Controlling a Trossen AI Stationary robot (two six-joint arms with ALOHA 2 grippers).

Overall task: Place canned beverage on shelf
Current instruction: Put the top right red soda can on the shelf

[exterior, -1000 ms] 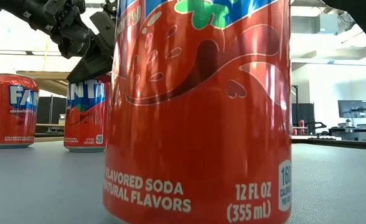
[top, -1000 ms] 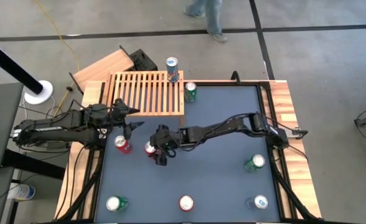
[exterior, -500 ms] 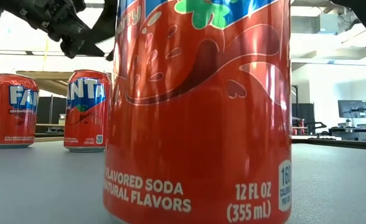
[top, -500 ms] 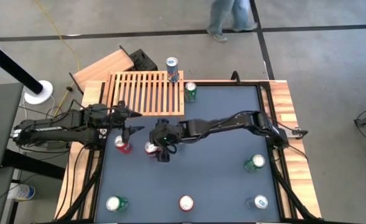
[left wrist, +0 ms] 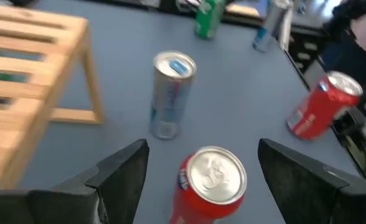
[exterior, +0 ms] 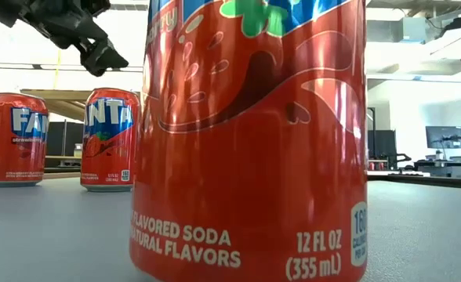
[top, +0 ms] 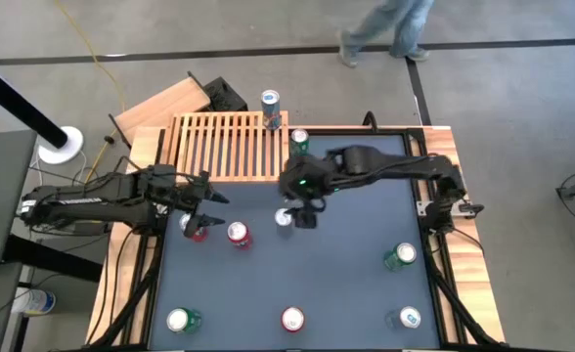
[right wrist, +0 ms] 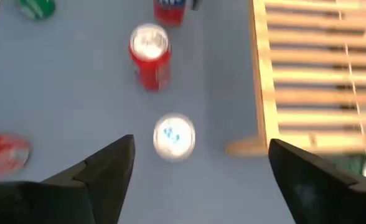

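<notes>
The shelf (top: 231,147), a slatted light-wood rack, stands at the table's far left. A blue-and-silver can (top: 271,106) stands on its far right corner. A slim silver can (top: 284,217) stands upright on the table, and my right gripper (top: 304,210) hangs open high above it (right wrist: 173,135). Two red cans stand to its left (top: 238,233) (top: 195,227). My left gripper (top: 212,208) is open above the left red one, and the other's top (left wrist: 214,175) shows between its fingers without touching them.
A green can (top: 298,143) stands beside the shelf's right end. Near the front edge stand a green (top: 183,320), a red (top: 292,318) and a blue-topped can (top: 409,318), with another green can (top: 399,257) at the right. A person (top: 395,24) walks beyond the table.
My right gripper has risen from around the middle red can and gone toward the table's far right, staying open; the slim silver can that its arm covered now shows. My left gripper has swung toward the near edge, over the left red can. No can has moved.
</notes>
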